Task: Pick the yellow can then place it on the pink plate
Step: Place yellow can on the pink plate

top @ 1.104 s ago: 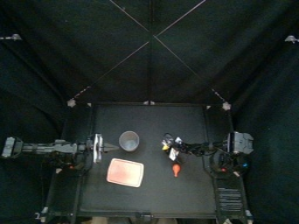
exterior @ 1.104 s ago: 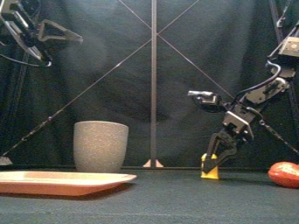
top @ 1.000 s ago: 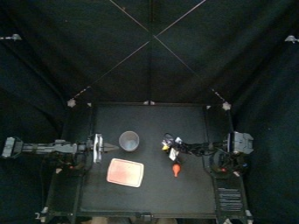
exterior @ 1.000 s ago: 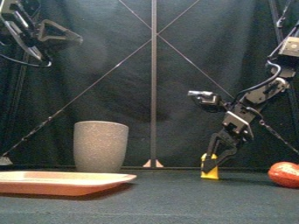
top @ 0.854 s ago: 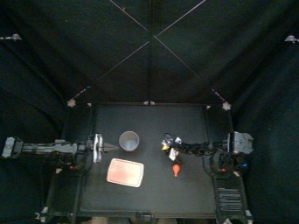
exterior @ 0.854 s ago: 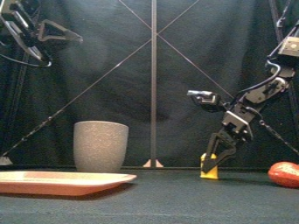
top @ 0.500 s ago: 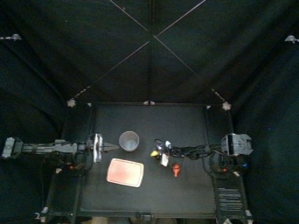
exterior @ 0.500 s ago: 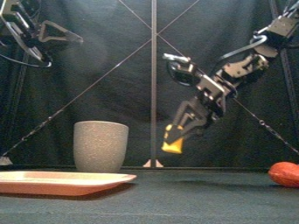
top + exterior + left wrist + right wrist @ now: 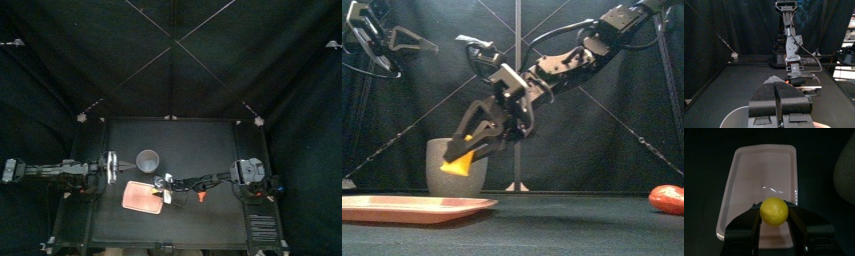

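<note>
The right jaws are clamped on the yellow can (image 9: 773, 210), one black jaw pressed to each side of it, so that its rounded yellow end shows between them in the right wrist view. The can hangs in the air above the pink plate (image 9: 139, 199), toward the plate's right side, and is clear of the surface. From the front it shows as a yellow shape just above the plate's rim.

The right arm (image 9: 214, 179) comes in from the right of the bench (image 9: 214, 225), reaches past the middle and slopes down toward the plate. The plate lies flat at the front left of the bench.

A tall grey cup (image 9: 457, 166) stands upright just behind the plate, apart from it. In the front view it sits directly behind the held can.

A red toy (image 9: 667, 198) lies on the bench to the right of the plate and well apart from it, close to the line of the outstretched arm.

The left arm (image 9: 54, 169) rests at the left side of the bench. The left jaws are pressed together with only a thin seam between them, and they hold nothing.
</note>
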Controlling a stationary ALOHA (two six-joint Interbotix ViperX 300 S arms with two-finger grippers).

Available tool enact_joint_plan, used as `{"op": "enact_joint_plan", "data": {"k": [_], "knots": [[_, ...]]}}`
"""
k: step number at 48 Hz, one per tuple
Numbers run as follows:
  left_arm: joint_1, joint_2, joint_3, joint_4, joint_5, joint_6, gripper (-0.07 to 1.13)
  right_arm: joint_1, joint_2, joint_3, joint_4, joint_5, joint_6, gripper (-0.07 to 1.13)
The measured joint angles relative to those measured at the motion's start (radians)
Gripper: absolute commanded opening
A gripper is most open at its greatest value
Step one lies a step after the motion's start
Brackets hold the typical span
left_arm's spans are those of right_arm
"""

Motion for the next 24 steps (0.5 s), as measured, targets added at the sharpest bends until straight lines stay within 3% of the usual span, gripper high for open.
{"op": "enact_joint_plan", "data": {"k": [18,24], "knots": [[0.0,0.0,0.02,0.0,-0.003,-0.002,-0.02,0.006,0.153,-0.21,0.0,0.138,0.003,0.58],[0.0,0.002,0.021,0.0,-0.003,0.0,-0.02,0.011,0.167,-0.235,-0.003,0.164,0.0,0.64]]}}
